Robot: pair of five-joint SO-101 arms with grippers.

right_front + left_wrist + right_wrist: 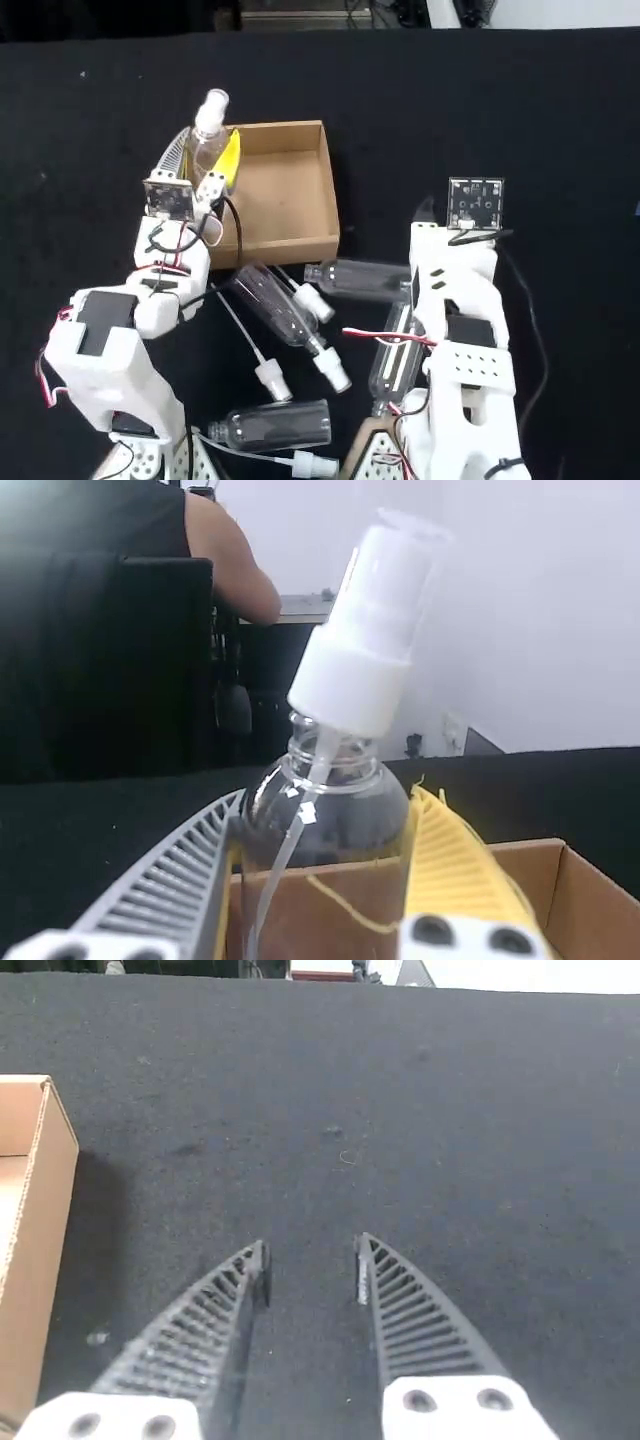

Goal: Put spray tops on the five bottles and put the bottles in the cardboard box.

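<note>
Draped wholly in a black tablecloth [520,110]; backed by a plain, evenly lit white wall [540,610], with a grey desktop [300,608] before it.

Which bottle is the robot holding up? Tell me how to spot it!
Find the cardboard box on the black table. At its side nearest the left arm, the left pincer grips a clear bottle with a white spray top. It's the only bottle lifted up; the other four lie flat on the table.

Even, fairly bright light covers the black table [520,120], the cardboard box [30,1210] casts a soft shadow, and the wall [540,610] glares white.
</note>
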